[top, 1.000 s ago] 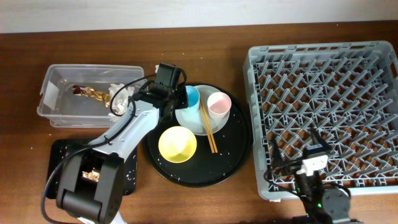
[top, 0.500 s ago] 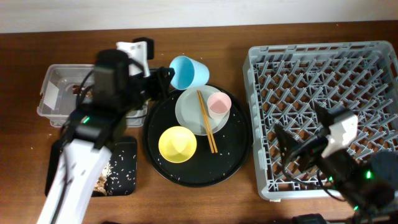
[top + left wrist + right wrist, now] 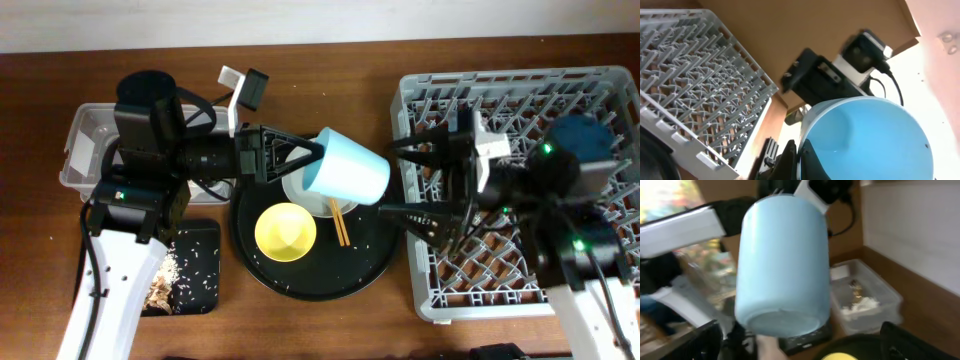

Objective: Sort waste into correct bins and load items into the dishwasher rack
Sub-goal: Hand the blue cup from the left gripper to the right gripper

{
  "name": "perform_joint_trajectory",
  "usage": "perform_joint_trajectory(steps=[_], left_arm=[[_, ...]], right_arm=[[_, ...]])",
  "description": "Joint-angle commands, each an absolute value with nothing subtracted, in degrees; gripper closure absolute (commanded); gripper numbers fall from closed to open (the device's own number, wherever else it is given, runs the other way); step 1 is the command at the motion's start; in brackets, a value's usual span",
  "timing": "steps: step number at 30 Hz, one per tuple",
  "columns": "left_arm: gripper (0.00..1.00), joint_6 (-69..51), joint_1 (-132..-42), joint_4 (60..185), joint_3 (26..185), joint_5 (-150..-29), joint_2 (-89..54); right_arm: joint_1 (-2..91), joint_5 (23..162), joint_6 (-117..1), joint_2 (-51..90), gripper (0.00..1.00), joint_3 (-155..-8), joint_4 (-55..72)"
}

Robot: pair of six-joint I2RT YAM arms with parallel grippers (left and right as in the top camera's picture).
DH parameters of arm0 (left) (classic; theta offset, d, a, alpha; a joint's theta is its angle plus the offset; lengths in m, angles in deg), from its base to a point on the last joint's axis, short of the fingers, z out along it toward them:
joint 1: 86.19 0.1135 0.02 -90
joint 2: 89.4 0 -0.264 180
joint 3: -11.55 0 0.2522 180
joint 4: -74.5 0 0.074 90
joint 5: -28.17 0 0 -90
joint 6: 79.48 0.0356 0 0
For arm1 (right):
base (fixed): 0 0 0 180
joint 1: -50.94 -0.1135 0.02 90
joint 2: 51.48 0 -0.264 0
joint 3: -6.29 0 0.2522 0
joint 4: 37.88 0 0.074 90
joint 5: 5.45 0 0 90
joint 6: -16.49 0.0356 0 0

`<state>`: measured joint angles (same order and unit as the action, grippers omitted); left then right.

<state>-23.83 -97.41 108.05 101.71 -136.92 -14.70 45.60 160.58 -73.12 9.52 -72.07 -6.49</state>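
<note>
None of the dishes racked yet | near: shallow black tray (image 3: 214, 240) holds food scraps (image 3: 160, 290) and rice (image 3: 195, 262); yellow bowl (image 3: 285, 231), chopsticks (image 3: 341, 228) and white plate (image 3: 296, 190) sit on round black tray (image 3: 370, 262) | mid: left gripper (image 3: 310, 163) pinches light blue cup (image 3: 350, 172) aloft, right gripper (image 3: 405, 182) spread beside it, no dish seen in dishwasher rack (image 3: 520, 77) | far: clear tub (image 3: 882, 280) holds napkin (image 3: 860, 302) and wrapper (image 3: 855, 287)

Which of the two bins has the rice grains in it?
The shallow black rectangular tray, lower left in the overhead view, speckled with white rice. The clear plastic tub holds a crumpled white napkin instead.
</note>
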Motion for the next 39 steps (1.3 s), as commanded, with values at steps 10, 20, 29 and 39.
perform_joint_trajectory(steps=[10,20,29,39], left_arm=[[1.0,-24.2,-97.28,106.7,102.08,-138.58,-14.35],[1.0,-24.72,-100.71,103.9,102.08,-136.84,-14.35],[1.0,-24.66,-100.82,103.92,102.08,-137.03,-14.35],[0.95,-18.91,-100.82,114.17,102.08,-137.03,-14.35]], right_arm=[[45.31,172.23,-66.96,12.97,0.02,-72.66,-8.78],[40.66,163.88,-55.86,12.97,0.04,-72.66,-18.27],[39.65,163.8,-54.96,12.97,0.36,-72.64,-19.99],[39.76,161.79,-54.96,12.97,0.48,-72.64,-23.12]])
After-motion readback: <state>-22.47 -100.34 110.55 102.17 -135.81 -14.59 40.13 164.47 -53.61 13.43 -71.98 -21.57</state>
